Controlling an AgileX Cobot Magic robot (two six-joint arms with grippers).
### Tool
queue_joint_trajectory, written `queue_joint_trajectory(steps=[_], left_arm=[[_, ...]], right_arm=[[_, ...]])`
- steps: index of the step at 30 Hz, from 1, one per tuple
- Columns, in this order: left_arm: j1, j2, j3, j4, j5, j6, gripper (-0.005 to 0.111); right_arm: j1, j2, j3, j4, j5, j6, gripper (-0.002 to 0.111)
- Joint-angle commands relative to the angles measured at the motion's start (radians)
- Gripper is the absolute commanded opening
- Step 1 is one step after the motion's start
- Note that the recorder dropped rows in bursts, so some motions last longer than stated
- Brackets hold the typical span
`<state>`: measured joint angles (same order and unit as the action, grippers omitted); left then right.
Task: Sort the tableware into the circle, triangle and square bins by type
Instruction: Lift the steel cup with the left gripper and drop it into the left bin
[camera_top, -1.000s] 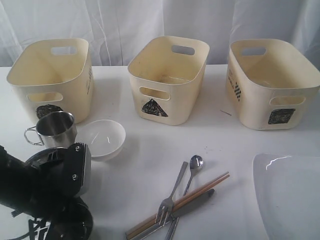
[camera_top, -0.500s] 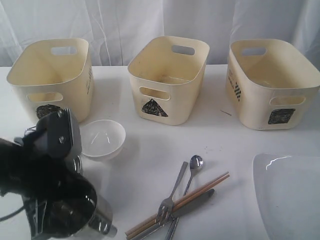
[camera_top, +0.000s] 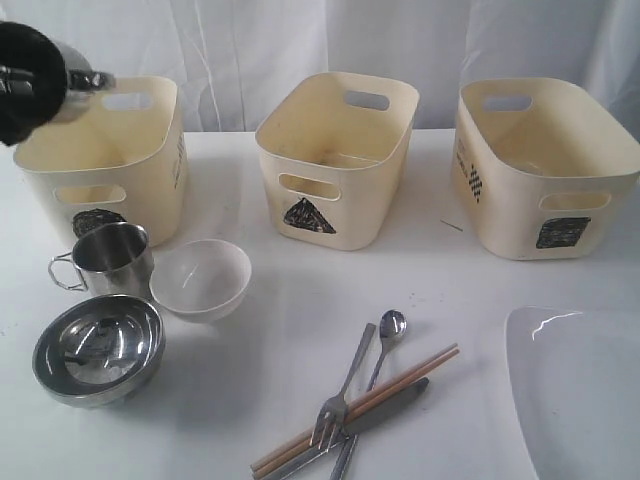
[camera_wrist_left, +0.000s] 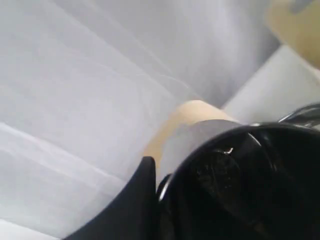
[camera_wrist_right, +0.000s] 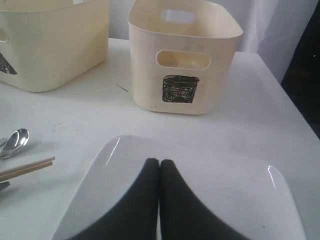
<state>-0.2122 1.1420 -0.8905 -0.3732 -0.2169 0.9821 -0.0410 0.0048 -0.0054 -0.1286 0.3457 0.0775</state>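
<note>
White curtain (camera_top: 250, 40) behind, white table (camera_top: 300, 290) underneath, pretty plain setup. The left end effector (camera_wrist_left: 150, 172) is way up in the upper left corner of the exterior view, overlapping the back left rim of the circle bin (camera_top: 150, 170). It's grasping a shiny steel mug (camera_wrist_left: 240, 185). The left wrist view shows one black finger (camera_wrist_left: 142, 200) right against the mug's rim, but I can't see the other finger.

Lower left on the table there's a steel bowl (camera_top: 98, 350) sitting upright. Just above it in the frame are a steel mug (camera_top: 115, 258), right in front of the circle bin and covering part of its mark, and a small white bowl (camera_top: 200, 278) touching or nearly touching the mug.

Bottom centre is the cutlery pile. The fork (camera_top: 345, 390) and spoon (camera_top: 388, 330) lie side by side, with the wooden chopsticks (camera_top: 400, 380) crossing them at an angle. The knife (camera_top: 390, 405) runs alongside the chopsticks, just below them.

The triangle bin (camera_top: 340, 190) is in the upper middle and the square bin (camera_top: 520, 200) is upper right. Neither seems to have any tableware in it, as far as the view goes.

The big white plate (camera_top: 580, 390) fills the lower right corner. The right end effector (camera_wrist_right: 159, 161) sits over it with its fingers clenched together and nothing between them. It isn't touching the plate.
</note>
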Motion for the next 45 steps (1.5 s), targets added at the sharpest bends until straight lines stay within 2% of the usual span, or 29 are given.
queue_joint_trajectory(steps=[1,2,4,5,7,10,18,26,29,33,36,39,45], left_arm=[[0.048,0.164,-0.071,0.038,-0.220,-0.072,0.000],[0.049,0.201,-0.079,0.038,-0.236,-0.103,0.000],[0.049,0.285,-0.102,0.040,-0.350,-0.236,0.000],[0.049,0.338,-0.123,0.059,-0.421,-0.390,0.000],[0.049,0.403,-0.160,0.085,-0.502,-0.576,0.000],[0.049,0.491,-0.214,0.138,-0.546,-0.726,0.000],[0.049,0.643,-0.234,0.163,-0.531,-0.743,0.000],[0.049,0.662,-0.238,0.243,-0.467,-0.777,0.001],[0.049,0.662,-0.240,0.288,-0.402,-0.789,0.011],[0.049,0.660,-0.240,0.332,-0.221,-0.842,0.033],[0.049,0.647,-0.240,0.332,-0.113,-0.858,0.044],[0.049,0.619,-0.240,0.332,-0.078,-0.848,0.048],[0.049,0.544,-0.240,0.330,-0.096,-0.851,0.048]], right_arm=[[-0.001,-0.005,0.005,-0.002,-0.003,0.006,0.000],[-0.001,-0.005,0.005,-0.002,-0.003,0.006,0.000],[-0.001,-0.005,0.005,-0.002,-0.003,0.006,0.000],[-0.001,-0.005,0.005,-0.002,-0.003,0.006,0.000],[-0.001,-0.005,0.005,-0.002,-0.003,0.006,0.000],[-0.001,-0.005,0.005,-0.002,-0.003,0.006,0.000],[-0.001,-0.005,0.005,-0.002,-0.003,0.006,0.000],[-0.001,-0.005,0.005,-0.002,-0.003,0.006,0.000],[-0.001,-0.005,0.005,-0.002,-0.003,0.006,0.000],[-0.001,-0.005,0.005,-0.002,-0.003,0.006,0.000],[-0.001,-0.005,0.005,-0.002,-0.003,0.006,0.000],[-0.001,-0.005,0.005,-0.002,-0.003,0.006,0.000],[-0.001,-0.005,0.005,-0.002,-0.003,0.006,0.000]])
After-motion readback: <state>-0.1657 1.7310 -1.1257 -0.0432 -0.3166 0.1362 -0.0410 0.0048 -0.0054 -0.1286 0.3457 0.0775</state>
